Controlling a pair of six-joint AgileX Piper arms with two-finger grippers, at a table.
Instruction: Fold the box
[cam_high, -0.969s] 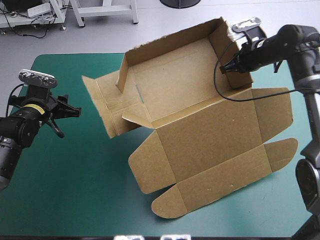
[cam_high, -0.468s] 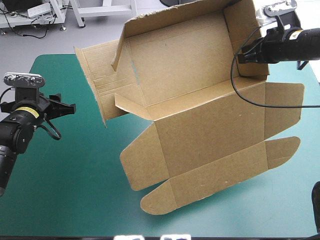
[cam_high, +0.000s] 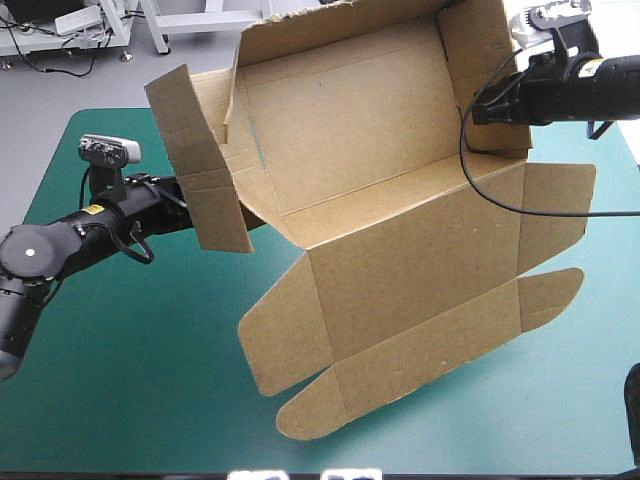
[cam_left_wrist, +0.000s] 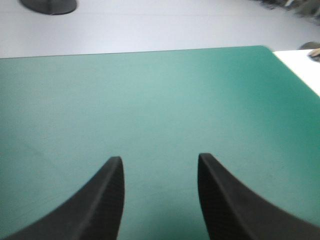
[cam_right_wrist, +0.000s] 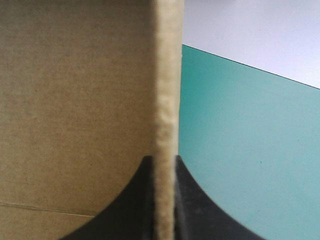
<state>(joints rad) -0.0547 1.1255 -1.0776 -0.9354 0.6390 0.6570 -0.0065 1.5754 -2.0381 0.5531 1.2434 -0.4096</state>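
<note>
The brown box (cam_high: 400, 240) is a half-raised sheet tilted up off the teal-green cover (cam_high: 120, 380), with its back and end walls standing. Its lid panel with rounded flaps (cam_high: 400, 340) slopes down toward the table's front. My right gripper (cam_high: 480, 112) is shut on the right end wall. In the right wrist view the wall's edge (cam_right_wrist: 167, 75) runs straight up between the fingers of the right gripper (cam_right_wrist: 164, 159). My left arm reaches to the left end flap (cam_high: 195, 165), which hides its fingers in the high view. The left gripper (cam_left_wrist: 157, 160) stands open over bare cover (cam_left_wrist: 150, 90), holding nothing.
Bare teal-green cover lies at the front left and beside the held wall (cam_right_wrist: 240, 150). The table's far edge and a rounded corner (cam_left_wrist: 265, 48) show ahead of the left gripper, with grey floor beyond.
My left arm has swung right, and its gripper now sits behind the box's left end flap. The box is tilted a little higher. The right gripper keeps its hold.
</note>
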